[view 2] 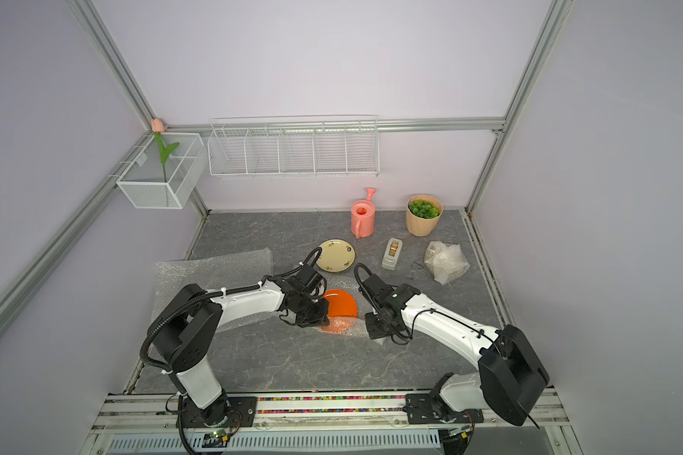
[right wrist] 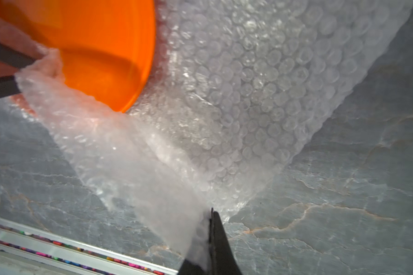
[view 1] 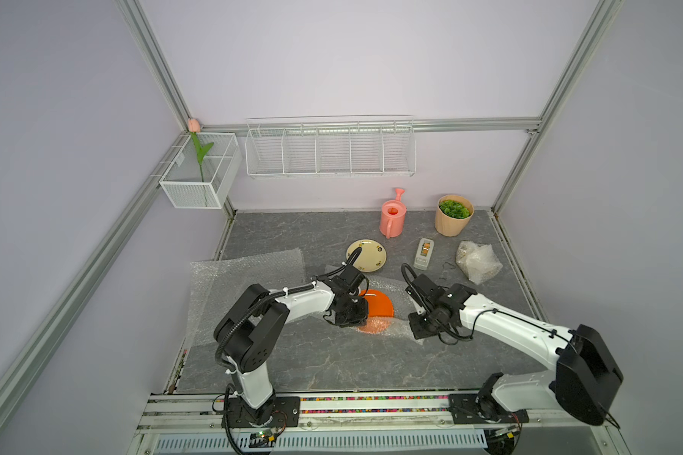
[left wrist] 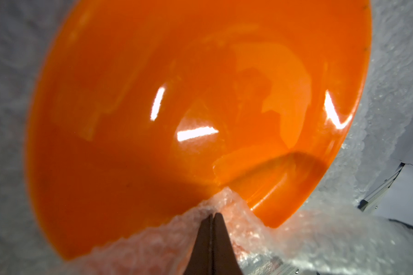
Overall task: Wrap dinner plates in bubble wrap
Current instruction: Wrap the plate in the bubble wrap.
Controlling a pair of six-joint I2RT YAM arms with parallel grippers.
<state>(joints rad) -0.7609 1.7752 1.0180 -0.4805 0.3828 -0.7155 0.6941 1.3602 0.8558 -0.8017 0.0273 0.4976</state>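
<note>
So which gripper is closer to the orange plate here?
Left. The left gripper is shut on the bubble wrap right at the rim of the orange plate. The right gripper is shut on the same sheet's edge, out beside the plate and clear of it.

The whole table [view 1: 332,366] [view 2: 292,362] is viewed from high up front in both top views. Wrist views are shot super close, with the orange plate [left wrist: 153,119] [right wrist: 100,47] and bubble wrap [left wrist: 296,238] [right wrist: 248,95] shared.
</note>
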